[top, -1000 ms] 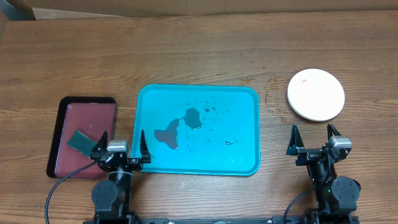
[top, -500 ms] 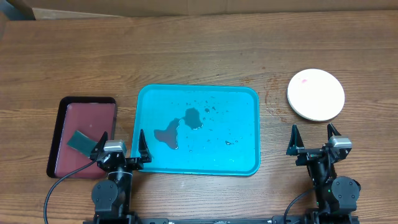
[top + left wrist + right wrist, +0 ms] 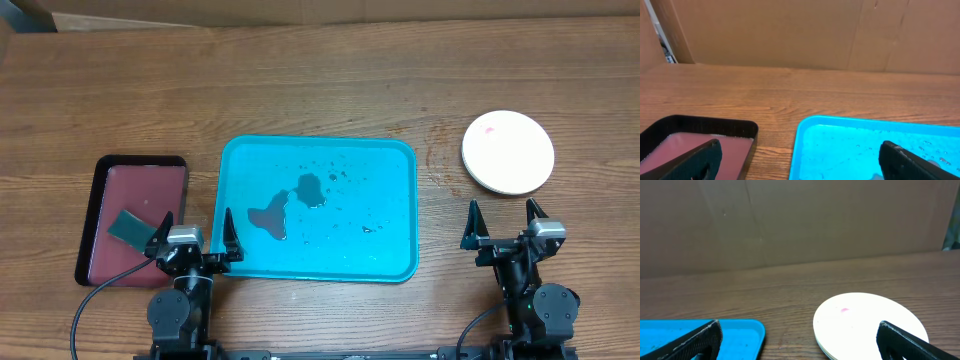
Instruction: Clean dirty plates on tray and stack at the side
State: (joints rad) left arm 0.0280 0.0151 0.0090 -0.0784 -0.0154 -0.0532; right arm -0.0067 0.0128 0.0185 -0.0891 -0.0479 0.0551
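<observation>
Holding left gripper [image 3: 197, 225] and right gripper [image 3: 503, 218] spread wide, empty, at bottom edge. Showing the wet tray [image 3: 385, 190] lying centre, black tray [image 3: 140, 158] with green sponge [image 3: 128, 227] lower left, plates [image 3: 507, 152] upper right, white uppermost, pink-spotted; cardboard wall [image 3: 300, 10] beyond.

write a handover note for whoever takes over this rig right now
Both open and empty: left gripper at the near-left corner of the tray, right gripper in front of the white plate.
Done: no plates on the tray, only dark puddles. The white plate lies on the table to its right; others beneath it cannot be told.
Left: a small pink smear on it. The green sponge lies in the black tray.
</observation>
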